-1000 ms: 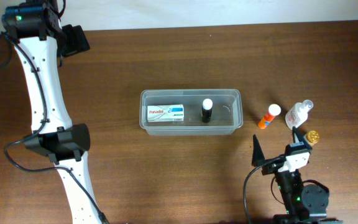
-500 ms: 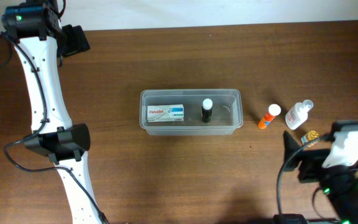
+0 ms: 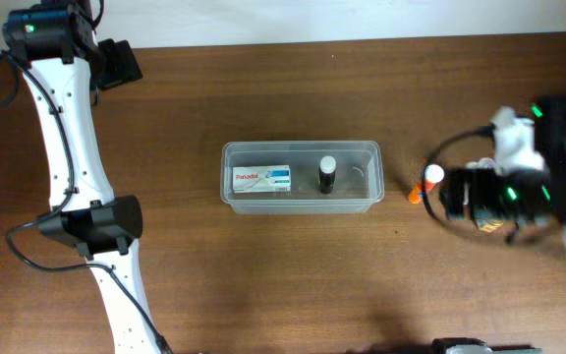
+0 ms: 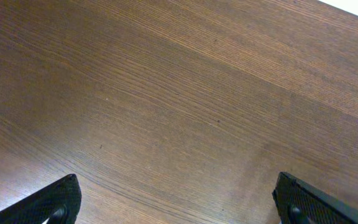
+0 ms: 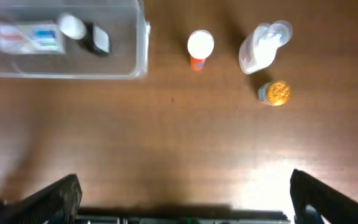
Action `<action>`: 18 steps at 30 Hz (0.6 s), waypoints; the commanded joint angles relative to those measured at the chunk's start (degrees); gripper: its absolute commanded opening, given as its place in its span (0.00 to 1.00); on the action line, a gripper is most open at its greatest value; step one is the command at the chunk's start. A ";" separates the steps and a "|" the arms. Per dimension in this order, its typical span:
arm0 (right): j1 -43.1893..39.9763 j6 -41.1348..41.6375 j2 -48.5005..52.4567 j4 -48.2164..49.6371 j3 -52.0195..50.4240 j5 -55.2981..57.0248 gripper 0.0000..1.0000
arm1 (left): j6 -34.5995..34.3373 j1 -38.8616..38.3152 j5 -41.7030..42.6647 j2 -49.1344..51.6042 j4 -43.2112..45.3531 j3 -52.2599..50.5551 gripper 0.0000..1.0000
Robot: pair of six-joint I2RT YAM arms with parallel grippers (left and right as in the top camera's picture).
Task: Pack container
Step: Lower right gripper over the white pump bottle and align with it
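Note:
The container, a clear plastic tub, sits mid-table holding a white Panadol box and a black bottle with a white cap. The right wrist view shows its right wall at top left. To its right stand an orange tube with a white cap, a clear bottle and a small gold-topped jar. My right gripper hangs open high above the wood in front of them, empty. My left gripper is open over bare wood at the far left back.
In the overhead view the blurred right arm partly covers the clear bottle and the jar; the orange tube shows beside it. The white left arm runs along the table's left side.
The right arm has swung up from the table's front edge to over the items at the right, and is blurred by motion. The left arm has not moved.

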 commanded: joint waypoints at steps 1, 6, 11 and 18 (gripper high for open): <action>-0.28 0.17 5.68 -0.35 0.76 0.57 0.98 | 0.90 0.13 -0.66 -0.74 -0.04 0.42 0.99; -0.28 -0.09 13.97 -0.35 0.76 0.57 0.98 | 0.90 0.13 -0.66 -0.74 -0.04 0.42 0.99; -0.28 -1.03 20.87 0.04 0.76 0.59 0.98 | 0.90 0.13 -0.63 -0.74 -0.04 0.42 0.99; -1.36 -1.68 22.47 1.22 2.32 4.11 0.98 | 0.87 0.13 -0.66 -0.74 -0.04 0.42 0.99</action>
